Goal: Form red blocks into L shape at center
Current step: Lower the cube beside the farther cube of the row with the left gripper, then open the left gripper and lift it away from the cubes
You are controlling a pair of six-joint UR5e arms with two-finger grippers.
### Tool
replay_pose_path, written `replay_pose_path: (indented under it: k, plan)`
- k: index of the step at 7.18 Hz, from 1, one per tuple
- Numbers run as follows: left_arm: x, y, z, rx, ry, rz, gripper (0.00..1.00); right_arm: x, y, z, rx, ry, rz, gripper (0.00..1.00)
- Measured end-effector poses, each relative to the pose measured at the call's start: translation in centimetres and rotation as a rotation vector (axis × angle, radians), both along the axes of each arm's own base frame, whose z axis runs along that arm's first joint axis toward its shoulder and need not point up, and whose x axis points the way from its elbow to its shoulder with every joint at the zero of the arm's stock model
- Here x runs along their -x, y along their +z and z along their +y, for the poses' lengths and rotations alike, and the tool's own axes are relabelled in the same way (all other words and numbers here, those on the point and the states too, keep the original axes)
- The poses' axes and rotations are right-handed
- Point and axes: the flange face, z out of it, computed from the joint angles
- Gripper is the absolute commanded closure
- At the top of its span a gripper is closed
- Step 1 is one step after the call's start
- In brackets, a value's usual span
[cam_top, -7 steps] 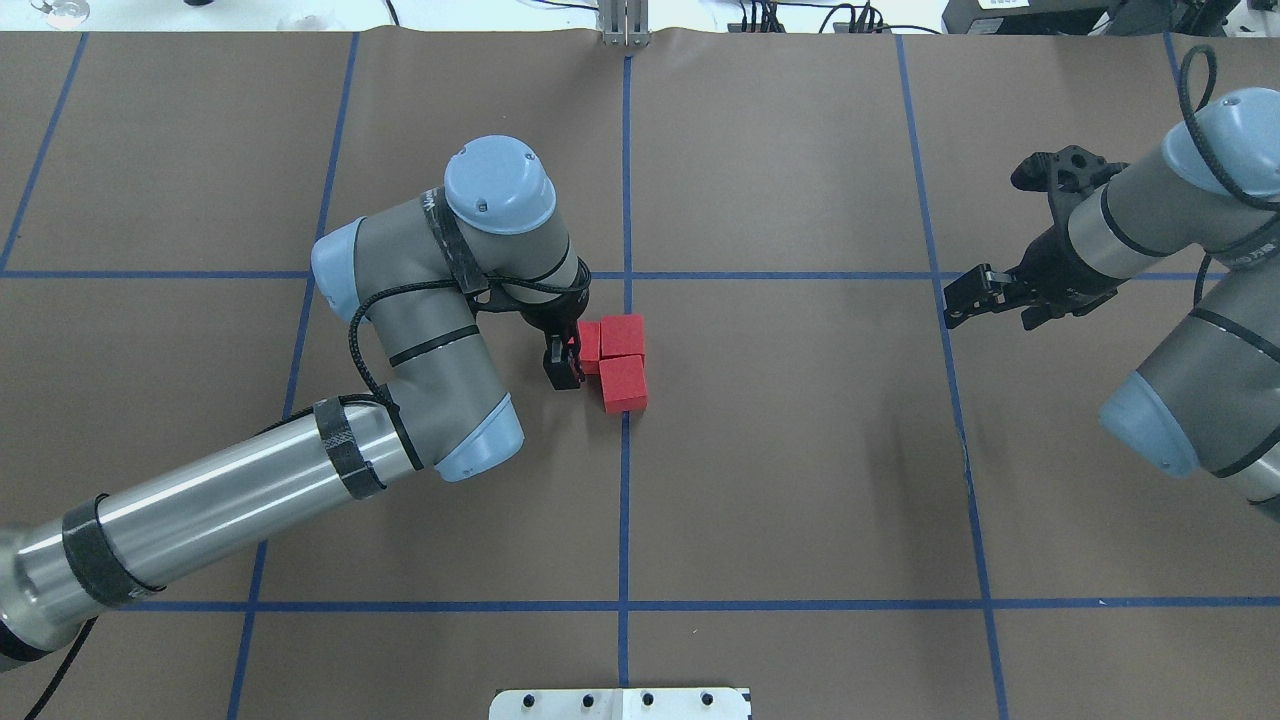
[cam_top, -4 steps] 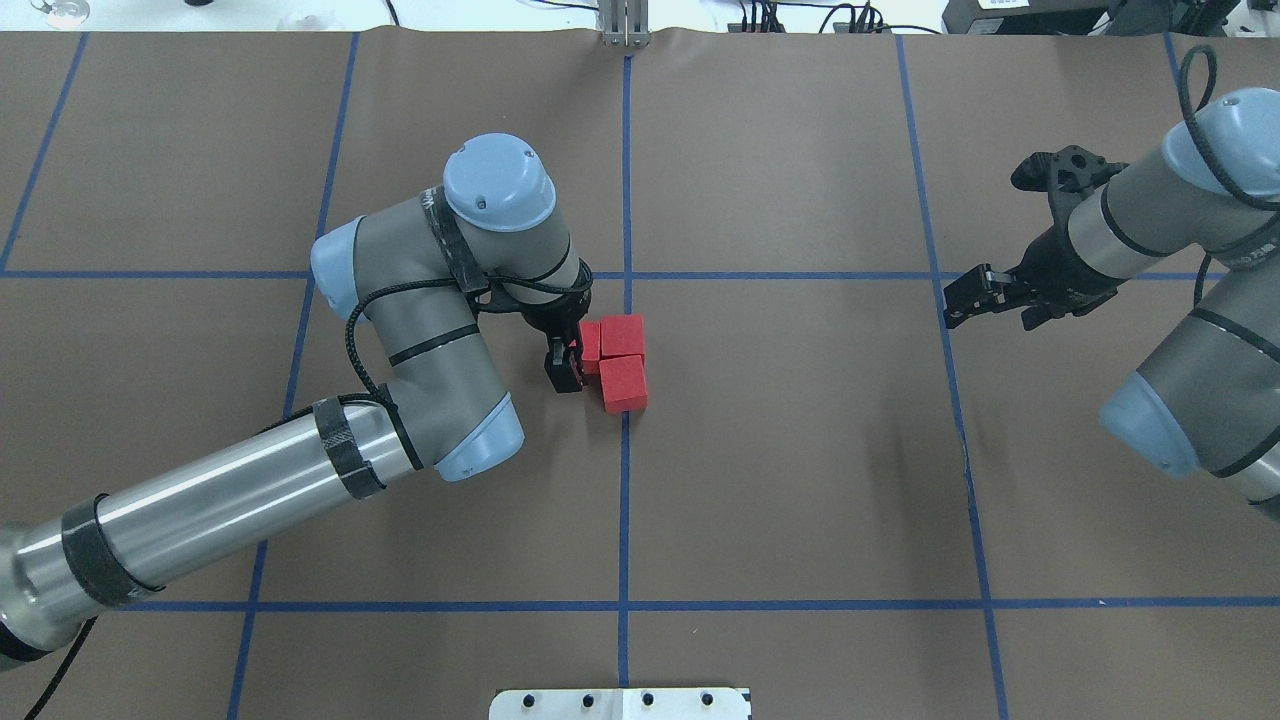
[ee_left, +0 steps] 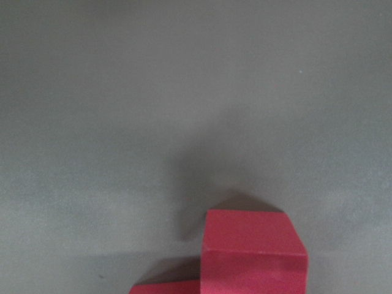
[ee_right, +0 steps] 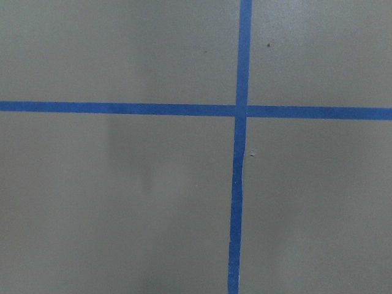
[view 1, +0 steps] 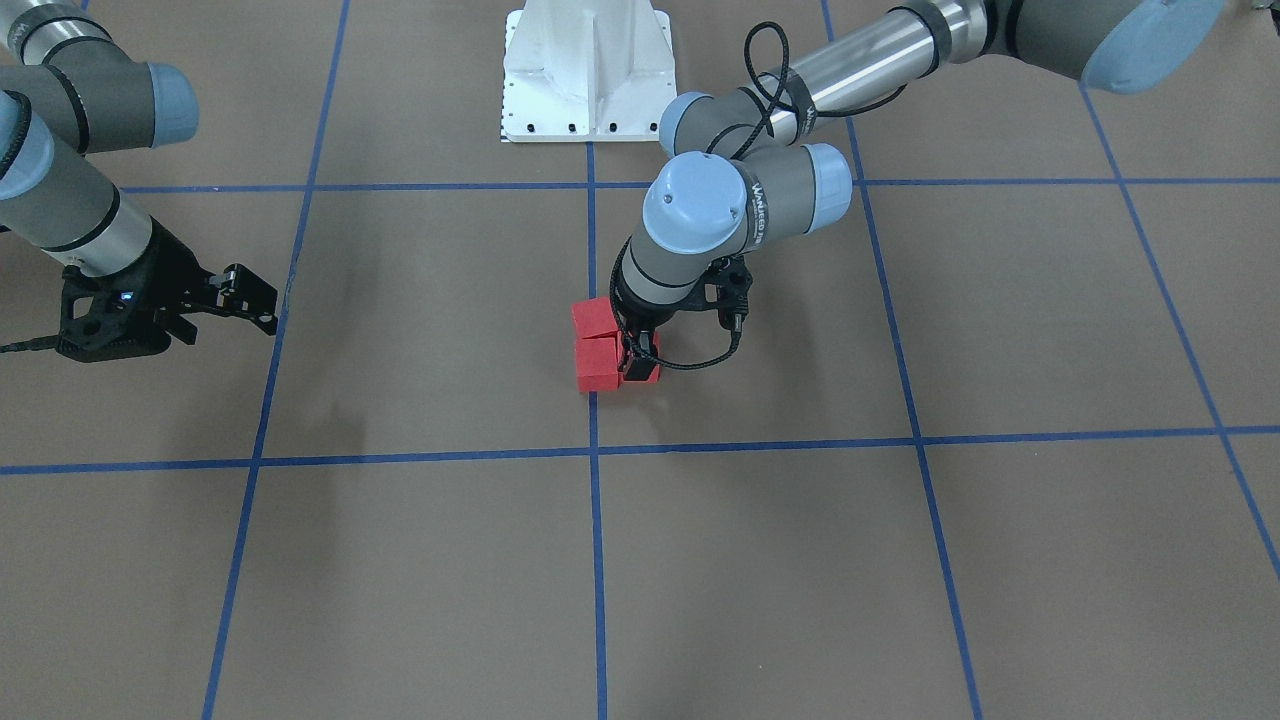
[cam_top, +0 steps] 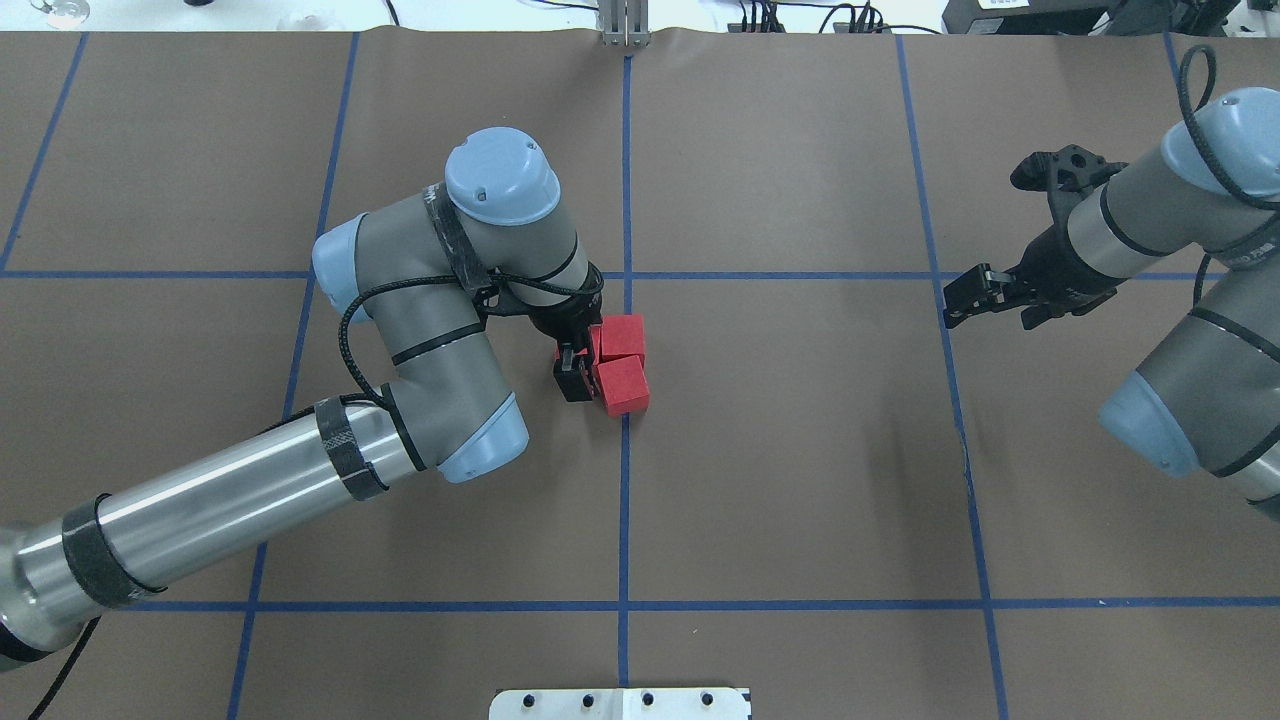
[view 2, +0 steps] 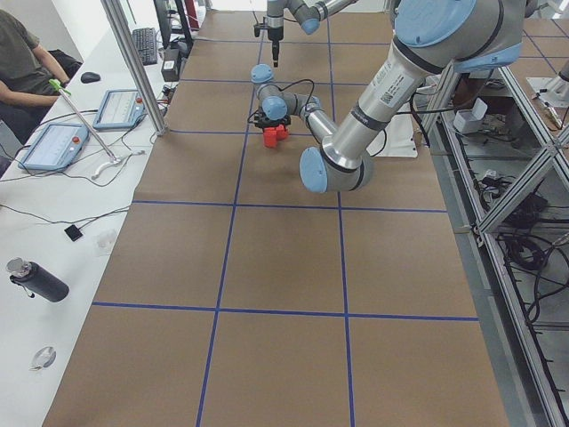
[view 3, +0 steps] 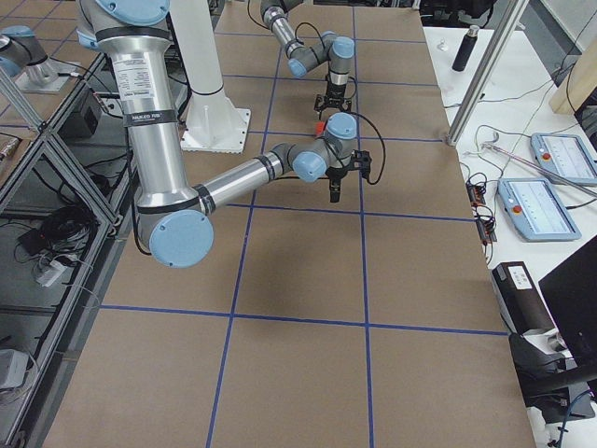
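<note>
Three red blocks sit together near the table's middle, just left of the centre grid line. In the overhead view one block (cam_top: 623, 337) lies behind another (cam_top: 624, 386). The third block (cam_top: 595, 345) touches the far one's left side, mostly under my left wrist. My left gripper (cam_top: 578, 365) points down and is open at this third block (view 1: 645, 375), black fingers (view 1: 631, 358) close to it. The left wrist view shows one block (ee_left: 254, 251) and another's corner (ee_left: 164, 288). My right gripper (cam_top: 958, 302) hovers far right, open and holding nothing.
Brown paper with blue tape grid lines (cam_top: 626, 500) covers the table. The white robot base (view 1: 588, 75) stands at the table's near edge. The right wrist view shows only a tape crossing (ee_right: 240, 111). An operator's desk with tablets (view 2: 62, 142) runs along one side.
My left gripper has shifted slightly right and toward the robot. The right arm has not moved.
</note>
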Motion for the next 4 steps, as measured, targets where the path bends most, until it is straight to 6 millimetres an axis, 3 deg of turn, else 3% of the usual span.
replay_pose_path:
  k: [4]
  plan:
    - [-0.17, -1.43, 1.01, -0.008, 0.027, 0.03, 0.0, -0.01, -0.08, 0.01, -0.001, 0.0, -0.001, 0.0]
